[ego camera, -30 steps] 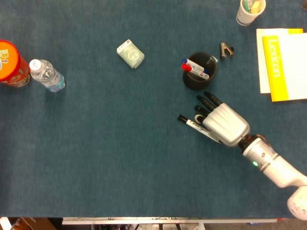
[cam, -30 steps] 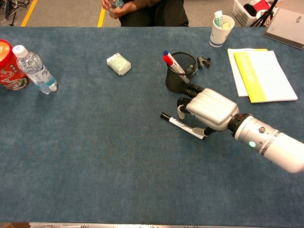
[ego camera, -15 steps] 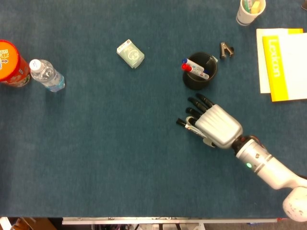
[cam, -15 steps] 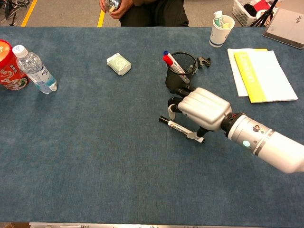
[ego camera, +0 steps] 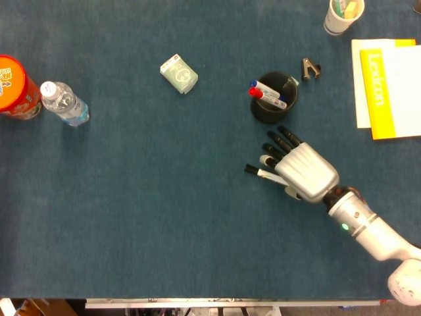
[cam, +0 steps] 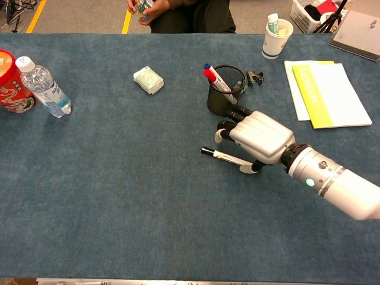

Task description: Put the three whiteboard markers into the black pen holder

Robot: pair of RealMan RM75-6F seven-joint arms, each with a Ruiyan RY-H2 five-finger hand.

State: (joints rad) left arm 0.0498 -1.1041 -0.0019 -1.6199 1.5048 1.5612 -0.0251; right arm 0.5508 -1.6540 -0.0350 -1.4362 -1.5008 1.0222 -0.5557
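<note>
Right hand [ego camera: 299,168] sits palm-down just in front of the black pen holder [ego camera: 274,99], on the robot's side of it, fingers [ego camera: 281,140] reaching out beside the black-capped marker [ego camera: 262,173], only the thumb over it. In the chest view the marker [cam: 224,157] still lies on the table [cam: 148,196], cap end sticking out to the left past the fingers [cam: 222,132], back end under the palm [cam: 261,138] near the thumb. Does not read as a grip on the marker yet, but the contact points are hidden under the hand, so I cannot tell exactly which fingers touch it.

Left hand is in neither view.

Pen holder stands upright and already has two markers in it: red-capped marker [ego camera: 266,96] and blue-capped marker [ego camera: 262,86], both leaning out over the rim on its left side. Chest view shows the same, red cap [cam: 211,75] in front, blue cap [cam: 206,66] behind it. So two of three are in; the third is at the hand, near the holder but not touching it.

Around the holder:
- binder clip [ego camera: 310,68] just to its upper right, apart from it
- paper cup [ego camera: 343,14] further beyond, toward the far right corner, with items inside
- yellow booklet [ego camera: 385,92] on white paper, well to the right
- small green packet [ego camera: 179,73] to the left
- water bottle [ego camera: 64,103] far left, with an orange canister [ego camera: 16,87] just beside it at the table edge

A person's hands [cam: 142,7] show past the far edge in the chest view.
</note>
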